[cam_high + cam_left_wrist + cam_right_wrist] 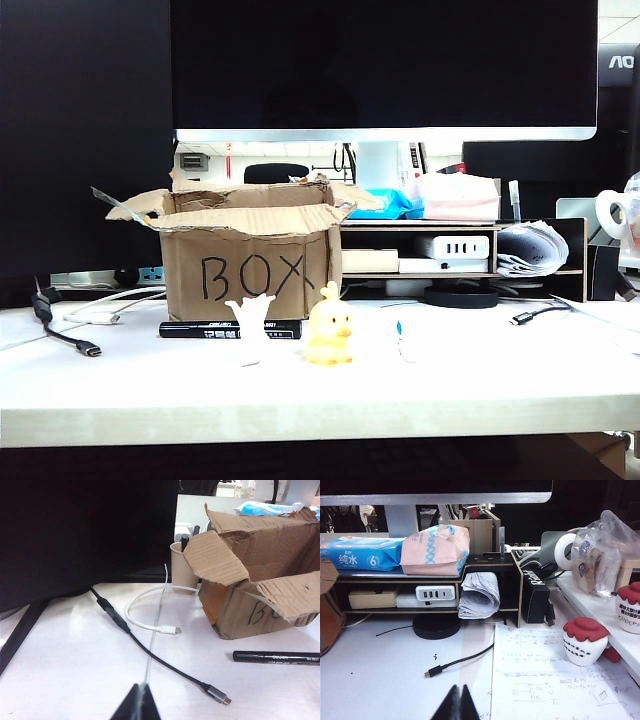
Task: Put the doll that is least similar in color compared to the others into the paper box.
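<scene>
The doll point(328, 335), a small pale-yellow duck with an orange beak, stands on the white table in front of the paper box point(245, 265), by its right corner. The box is brown cardboard with ragged flaps open and "BOX" written on its front. In the left wrist view the box point(260, 585) sits well ahead of my left gripper point(139, 692), whose black fingers are pressed together, empty, over bare table. My right gripper point(459, 692) is likewise shut and empty, over the table beside a written sheet. Neither gripper shows in the exterior view, and no wrist view shows the doll.
A white figure with raised arms point(250, 325) and a tiny white figure with a blue mark point(400, 338) flank the duck. A black marker point(275, 657) lies before the box. Cables point(150, 652) cross the left side. A shelf point(485, 587), red-capped jars point(584, 641) and a monitor stand point(436, 627) crowd the right.
</scene>
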